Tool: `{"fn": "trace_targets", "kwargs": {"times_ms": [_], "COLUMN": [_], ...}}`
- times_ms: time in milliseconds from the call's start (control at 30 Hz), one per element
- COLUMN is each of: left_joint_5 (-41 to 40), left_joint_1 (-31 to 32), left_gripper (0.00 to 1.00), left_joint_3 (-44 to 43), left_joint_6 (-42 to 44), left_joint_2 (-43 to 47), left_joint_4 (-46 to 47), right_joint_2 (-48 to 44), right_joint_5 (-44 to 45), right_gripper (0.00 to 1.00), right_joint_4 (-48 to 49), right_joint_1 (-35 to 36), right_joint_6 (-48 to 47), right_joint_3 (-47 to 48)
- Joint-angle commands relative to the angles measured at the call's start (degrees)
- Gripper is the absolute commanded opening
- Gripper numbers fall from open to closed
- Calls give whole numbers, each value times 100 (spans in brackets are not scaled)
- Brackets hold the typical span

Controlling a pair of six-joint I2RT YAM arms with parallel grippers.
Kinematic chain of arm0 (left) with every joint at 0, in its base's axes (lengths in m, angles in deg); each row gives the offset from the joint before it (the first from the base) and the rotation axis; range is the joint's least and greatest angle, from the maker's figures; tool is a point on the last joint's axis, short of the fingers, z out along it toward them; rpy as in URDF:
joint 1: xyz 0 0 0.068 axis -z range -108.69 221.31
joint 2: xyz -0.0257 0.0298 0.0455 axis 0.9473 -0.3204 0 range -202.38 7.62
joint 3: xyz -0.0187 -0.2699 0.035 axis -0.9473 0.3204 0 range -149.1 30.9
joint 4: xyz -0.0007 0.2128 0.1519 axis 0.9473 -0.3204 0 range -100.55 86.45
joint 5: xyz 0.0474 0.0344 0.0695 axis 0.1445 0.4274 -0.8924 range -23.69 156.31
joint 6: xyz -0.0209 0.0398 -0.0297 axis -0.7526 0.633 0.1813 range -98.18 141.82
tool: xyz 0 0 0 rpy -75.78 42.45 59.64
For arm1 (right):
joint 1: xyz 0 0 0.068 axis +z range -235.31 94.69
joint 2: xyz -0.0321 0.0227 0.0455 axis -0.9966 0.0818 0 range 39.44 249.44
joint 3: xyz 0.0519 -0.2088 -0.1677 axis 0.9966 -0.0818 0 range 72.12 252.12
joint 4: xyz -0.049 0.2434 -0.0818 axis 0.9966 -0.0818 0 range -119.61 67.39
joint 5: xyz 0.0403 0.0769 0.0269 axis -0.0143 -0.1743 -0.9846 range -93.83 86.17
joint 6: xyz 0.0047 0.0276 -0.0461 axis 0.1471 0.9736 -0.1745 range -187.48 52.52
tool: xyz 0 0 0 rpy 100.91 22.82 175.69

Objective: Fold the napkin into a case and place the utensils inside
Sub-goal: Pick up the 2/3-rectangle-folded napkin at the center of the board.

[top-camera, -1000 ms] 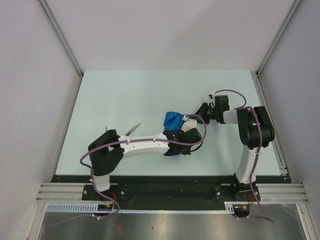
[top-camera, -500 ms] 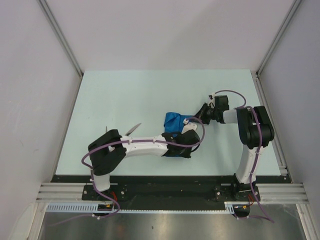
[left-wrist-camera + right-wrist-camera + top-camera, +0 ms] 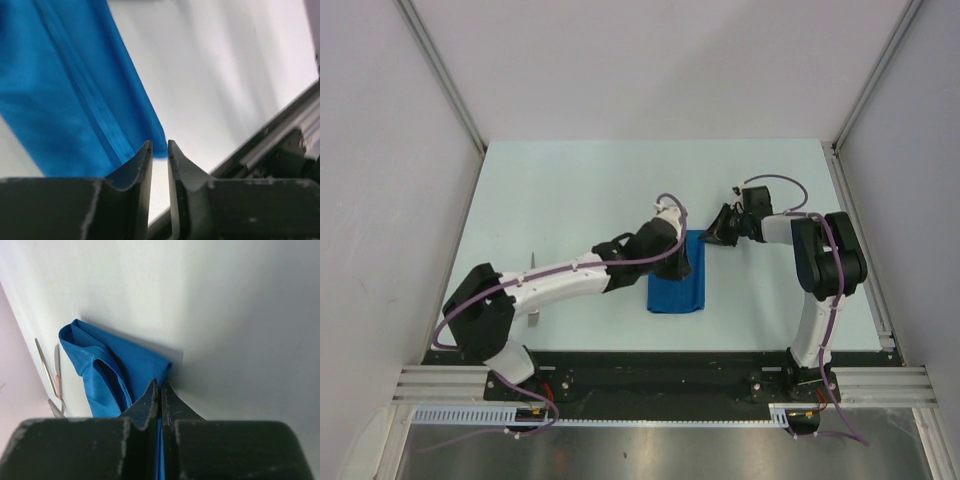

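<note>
The napkin (image 3: 677, 290) lies near the middle of the table (image 3: 570, 190) as a narrow royal-blue oblong, creased lengthwise and bunched at its far end. The right gripper (image 3: 160, 389) is pinched tight on its far right corner. The left gripper (image 3: 159, 150) hovers over its edge, fingers barely parted, holding nothing. The utensils (image 3: 58, 365) lie further left.

bunched napkin (image 3: 675, 292) now lies flat; left end effector (image 3: 159, 146) has opened.
</note>
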Motion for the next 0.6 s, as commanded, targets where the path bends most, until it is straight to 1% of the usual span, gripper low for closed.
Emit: {"fn": "trace_targets", "kwargs": {"times_ms": [0, 33, 133, 233, 300, 433, 567], "left_joint_5": [254, 481, 448, 316, 368, 430, 527], "left_joint_1": [-823, -930, -1238, -1396, -1519, -1564, -1564], "left_gripper": [20, 18, 13, 13, 12, 11, 11], "left_joint_3": [4, -66, -427, -725, -919, -1130, -1078], "left_joint_6": [-98, -80, 42, 183, 175, 148, 8], "left_joint_2": [-171, -320, -945, -1463, -1788, -2192, -2378], "left_joint_4": [404, 412, 386, 387, 359, 421, 561], "right_joint_2": [-306, -332, -394, -421, -447, -534, -605], "right_joint_5": [382, 478, 610, 715, 795, 1075, 1322], "right_gripper": [0, 0, 0, 0, 0, 0, 0], "right_joint_4": [-340, -514, -726, -884, -990, -1297, -1587], "right_joint_1": [140, 158, 246, 325, 369, 553, 755], "right_joint_6": [-237, -246, -299, -299, -325, -378, -378], "right_joint_3": [259, 285, 408, 514, 567, 768, 970]}}
